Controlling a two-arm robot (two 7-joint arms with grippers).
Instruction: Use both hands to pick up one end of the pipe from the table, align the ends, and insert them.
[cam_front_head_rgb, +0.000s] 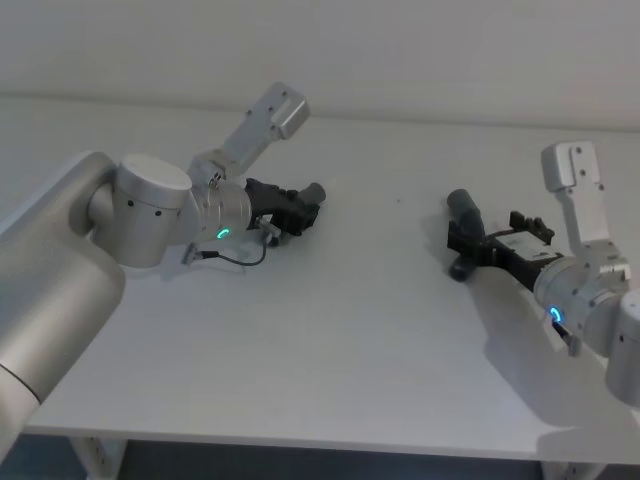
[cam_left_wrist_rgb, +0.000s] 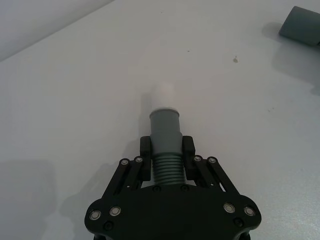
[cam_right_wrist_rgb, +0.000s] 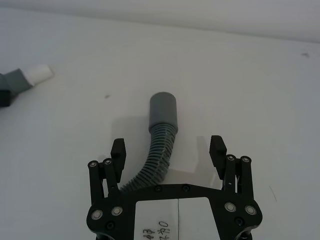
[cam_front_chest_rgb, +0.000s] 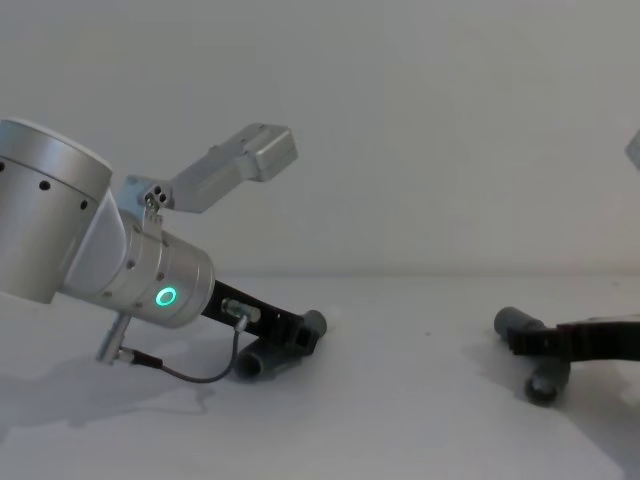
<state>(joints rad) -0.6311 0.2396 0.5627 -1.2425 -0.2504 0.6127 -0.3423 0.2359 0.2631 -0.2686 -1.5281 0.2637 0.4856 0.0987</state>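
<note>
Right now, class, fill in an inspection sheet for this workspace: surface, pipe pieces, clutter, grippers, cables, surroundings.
Surface: white table, a few tiny specks.
Job's things: pale-tipped pipe piece held by the left gripper; second pipe piece resting on the table, well apart from the first.
Clutter: nothing seen.
Grippers: left gripper shut on the pale-tipped pipe piece; right gripper open, fingers either side of the second pipe piece, not touching it.
Cables: thin black cable looping from the left wrist.
Surroundings: pale wall behind the table.
</note>
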